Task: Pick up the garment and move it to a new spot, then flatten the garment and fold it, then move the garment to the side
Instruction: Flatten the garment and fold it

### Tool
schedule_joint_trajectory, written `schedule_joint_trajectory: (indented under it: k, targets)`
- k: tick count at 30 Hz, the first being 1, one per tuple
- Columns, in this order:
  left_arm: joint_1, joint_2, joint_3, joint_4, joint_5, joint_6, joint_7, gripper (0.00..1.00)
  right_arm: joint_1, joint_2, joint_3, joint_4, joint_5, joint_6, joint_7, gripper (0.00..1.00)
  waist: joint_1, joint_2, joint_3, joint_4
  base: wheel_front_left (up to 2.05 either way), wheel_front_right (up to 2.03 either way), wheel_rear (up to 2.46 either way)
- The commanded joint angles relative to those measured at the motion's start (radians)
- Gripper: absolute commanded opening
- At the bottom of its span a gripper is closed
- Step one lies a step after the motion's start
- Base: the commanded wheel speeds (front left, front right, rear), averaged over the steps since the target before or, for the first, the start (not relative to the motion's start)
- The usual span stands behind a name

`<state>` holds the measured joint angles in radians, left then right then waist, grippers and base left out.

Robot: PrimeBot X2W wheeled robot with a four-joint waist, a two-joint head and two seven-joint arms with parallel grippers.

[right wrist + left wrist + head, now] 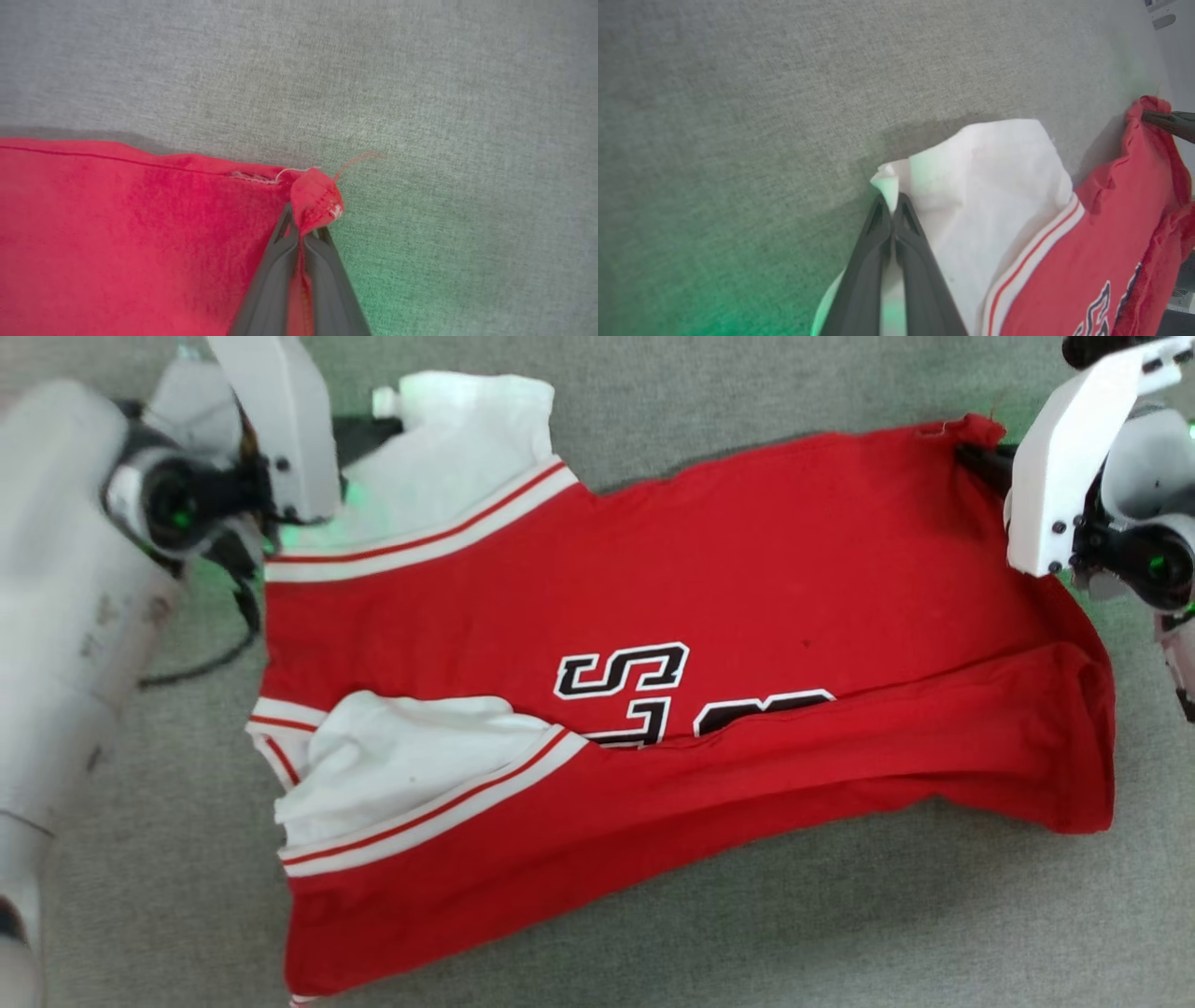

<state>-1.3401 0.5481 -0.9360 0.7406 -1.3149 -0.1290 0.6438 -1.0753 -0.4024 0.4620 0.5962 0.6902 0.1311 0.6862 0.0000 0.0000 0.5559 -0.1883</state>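
On a grey fabric surface (840,915), the garment (709,616) is lying spread, with its near edge doubled over. The left gripper (893,204) is pinching a white sleeve corner and the right gripper (302,229) a red corner. Folding appears underway; moving it aside is remaining.

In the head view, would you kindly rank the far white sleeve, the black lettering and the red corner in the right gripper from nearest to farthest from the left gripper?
1. Far white sleeve: upper left, in the left gripper.
2. Black lettering: garment centre.
3. Red corner: upper right, in the right gripper.
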Motion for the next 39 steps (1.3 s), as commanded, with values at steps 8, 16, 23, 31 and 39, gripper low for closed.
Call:
schedule_joint_trajectory:
  k: [8,16,23,31,39]
  targets:
    - [0.139,0.006,-0.038,-0.112,-0.068,-0.002,-0.125,0.00,0.105,-0.082,0.085,-0.002,0.096,-0.001,-0.128,0.00,0.0000,0.0000,-0.201,0.078,0.00,0.00,0.00]
    - [0.270,0.073,-0.064,-0.304,-0.111,-0.002,-0.265,0.00,0.266,-0.198,0.122,-0.096,0.199,-0.001,-0.187,0.00,0.0000,0.0000,-0.353,0.154,0.00,0.00,0.00]
    - [0.450,0.187,-0.081,-0.520,-0.137,-0.002,-0.415,0.00,0.453,-0.301,0.132,-0.216,0.252,-0.001,-0.191,0.00,0.0000,0.0000,-0.442,0.188,0.00,0.00,0.00]
    - [0.640,0.267,-0.106,-0.659,-0.133,-0.002,-0.565,0.00,0.618,-0.365,0.065,-0.299,0.283,-0.001,-0.184,0.00,0.0000,0.0000,-0.450,0.199,0.00,0.00,0.00]
    - [0.752,0.215,-0.111,-0.588,-0.133,0.002,-0.701,0.00,0.700,-0.313,-0.026,-0.273,0.232,-0.001,-0.233,0.00,0.0000,0.0000,-0.398,0.201,0.00,0.00,0.00]
